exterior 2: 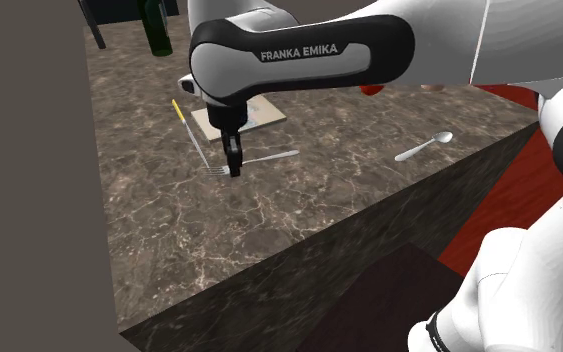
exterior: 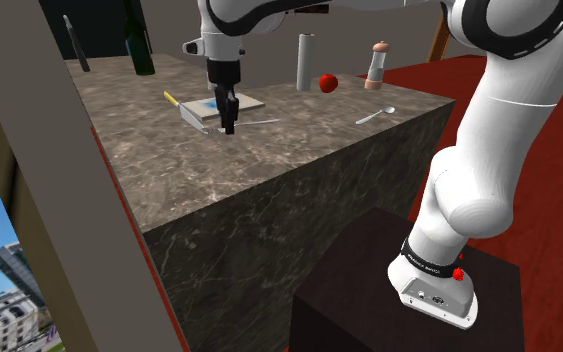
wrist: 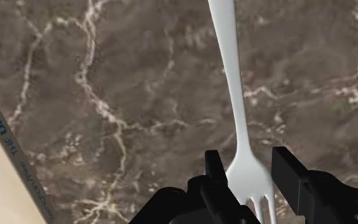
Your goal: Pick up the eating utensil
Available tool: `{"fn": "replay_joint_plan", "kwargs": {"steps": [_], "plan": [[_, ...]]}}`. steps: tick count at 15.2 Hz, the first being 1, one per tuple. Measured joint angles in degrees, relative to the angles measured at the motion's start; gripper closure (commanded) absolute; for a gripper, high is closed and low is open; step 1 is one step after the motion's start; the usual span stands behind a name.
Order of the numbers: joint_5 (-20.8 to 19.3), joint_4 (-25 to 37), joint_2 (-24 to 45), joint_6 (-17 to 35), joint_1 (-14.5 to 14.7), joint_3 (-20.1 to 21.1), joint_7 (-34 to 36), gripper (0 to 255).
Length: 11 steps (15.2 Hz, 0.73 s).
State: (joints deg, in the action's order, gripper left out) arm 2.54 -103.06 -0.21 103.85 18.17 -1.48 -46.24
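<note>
Gripper (wrist: 248, 158) open, straddling the fork (wrist: 230, 63) by its tines; we'd best close squarely on the neck, then lift straight.

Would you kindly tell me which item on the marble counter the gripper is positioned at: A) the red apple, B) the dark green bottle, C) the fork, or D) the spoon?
C: the gripper sits at the tine end of the fork, while the spoon lies well apart, toward the second exterior view's right.
</note>
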Motion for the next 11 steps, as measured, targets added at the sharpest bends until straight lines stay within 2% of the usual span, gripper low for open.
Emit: {"fn": "replay_joint_plan", "kwargs": {"steps": [11], "plan": [[0.0, 8.9, 0.6, -8.3, 0.0, 0.0, 0.3, 255]]}}
